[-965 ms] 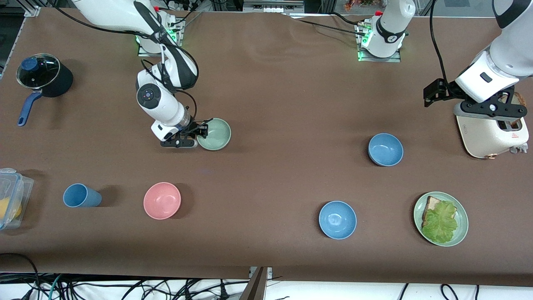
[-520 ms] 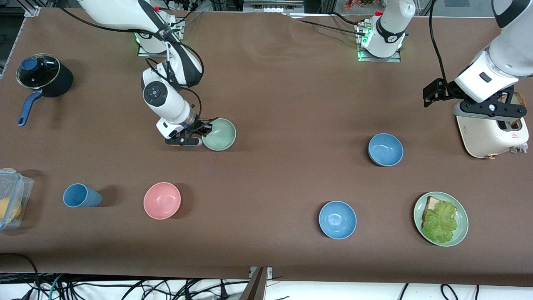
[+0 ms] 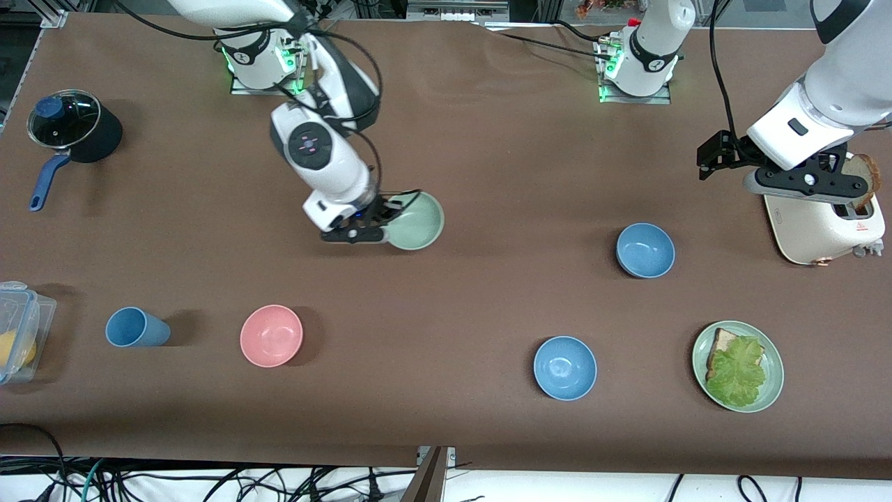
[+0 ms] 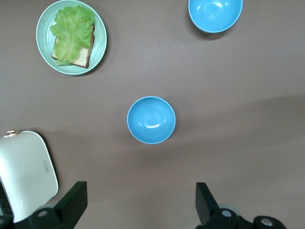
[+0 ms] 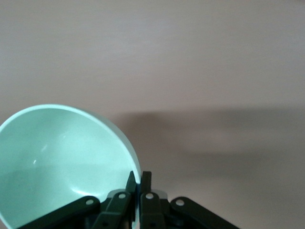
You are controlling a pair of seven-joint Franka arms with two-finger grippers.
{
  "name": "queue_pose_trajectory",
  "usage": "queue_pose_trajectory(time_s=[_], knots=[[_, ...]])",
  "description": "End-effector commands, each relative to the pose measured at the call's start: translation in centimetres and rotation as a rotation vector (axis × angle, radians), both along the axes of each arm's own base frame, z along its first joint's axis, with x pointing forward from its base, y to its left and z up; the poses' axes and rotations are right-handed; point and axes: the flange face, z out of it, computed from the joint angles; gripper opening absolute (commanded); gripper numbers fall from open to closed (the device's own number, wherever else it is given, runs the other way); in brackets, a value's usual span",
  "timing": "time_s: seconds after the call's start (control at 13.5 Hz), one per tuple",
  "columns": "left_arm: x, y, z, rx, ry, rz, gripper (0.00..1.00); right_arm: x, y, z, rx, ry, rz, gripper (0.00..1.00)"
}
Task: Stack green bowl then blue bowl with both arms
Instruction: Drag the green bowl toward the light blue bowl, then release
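Observation:
My right gripper (image 3: pixel 382 222) is shut on the rim of the pale green bowl (image 3: pixel 416 221) and holds it just over the middle of the table. In the right wrist view the fingers (image 5: pixel 133 181) pinch the green bowl's (image 5: pixel 62 157) edge, one inside and one outside. The dull blue bowl (image 3: pixel 645 249) sits on the table toward the left arm's end and shows in the left wrist view (image 4: pixel 151 119). My left gripper (image 3: pixel 801 183) is open and empty, up in the air over the toaster; in its own view (image 4: pixel 140 193) the fingers stand wide apart.
A brighter blue bowl (image 3: pixel 565 367) and a green plate (image 3: pixel 773 390) with bread and lettuce lie nearer the front camera. A white toaster (image 3: pixel 822 226) stands at the left arm's end. A pink bowl (image 3: pixel 271 335), blue cup (image 3: pixel 136 328), lidded pot (image 3: pixel 70 129) and plastic box (image 3: pixel 17 328) are at the right arm's end.
My right arm has carried the green bowl toward the left arm's end of the table. My left gripper has shifted slightly toward the table's middle.

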Motion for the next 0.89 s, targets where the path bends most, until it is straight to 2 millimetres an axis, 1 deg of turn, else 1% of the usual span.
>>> queue_pose_trajectory(time_s=[0.0,0.15,0.22,0.3,0.45,0.52,0.59,0.67,0.74,0.82], knots=[[0.3,0.2,0.5,0.023,0.016,0.016,1.00,-0.9,8.3,-2.0,-0.008,-0.004,-0.069,0.00],[0.3,0.6,0.4,0.023,0.018,0.024,1.00,-2.5,14.3,-3.9,-0.003,-0.016,-0.154,0.00],[0.4,0.7,0.4,0.023,0.018,0.025,1.00,-3.5,16.7,-4.7,-0.008,-0.033,-0.185,0.00],[0.4,0.8,0.4,0.024,0.018,0.028,1.00,-4.5,18.5,-5.4,-0.018,-0.054,-0.198,0.00],[0.4,0.8,0.5,0.023,0.015,0.028,1.00,-7.0,20.5,-7.2,-0.037,-0.057,-0.215,0.00],[0.4,0.8,0.5,0.023,0.016,0.027,1.00,-7.7,20.9,-7.7,-0.045,-0.060,-0.222,0.00],[0.4,1.0,0.5,0.023,0.017,0.030,1.00,-7.6,20.9,-8.1,-0.048,-0.063,-0.224,0.00],[0.5,1.0,0.6,0.023,0.015,0.030,1.00,-7.0,20.5,-7.9,-0.046,-0.067,-0.232,0.28],[0.4,1.0,0.6,0.023,0.016,0.031,1.00,-6.3,20.4,-7.1,-0.035,-0.076,-0.241,0.99],[0.4,1.0,0.6,0.023,0.016,0.031,1.00,-5.3,20.1,-5.9,-0.034,-0.089,-0.251,1.00]])
